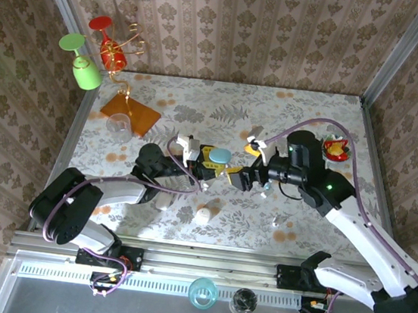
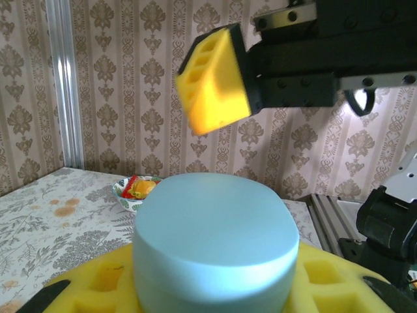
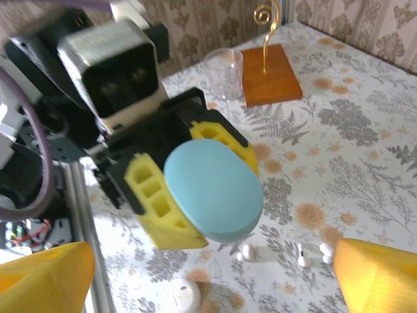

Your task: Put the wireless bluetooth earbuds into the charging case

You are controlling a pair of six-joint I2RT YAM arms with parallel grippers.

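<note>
Left hand (image 1: 218, 164): grips teal charging case (image 3: 214, 189), base hidden. Right hand (image 3: 212, 277): open, fingers (image 3: 45, 280) cropped at lower corners. Earbuds (image 3: 305, 259): tiny blurred bits, lower centre, worktop (image 3: 365, 150).

walls (image 1: 248, 24): papered on three sides in beige damask | table (image 1: 201, 98): covered with pale cloth printed with grey ferns and orange blossoms | corners: framed by aluminium posts (image 1: 403, 50) | near edge: bounded by metal rail (image 1: 203, 263) | light: evenly spread

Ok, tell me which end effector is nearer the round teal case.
Left. The left end effector grips the round teal case; the right end effector hangs open just to its right, not touching.
</note>
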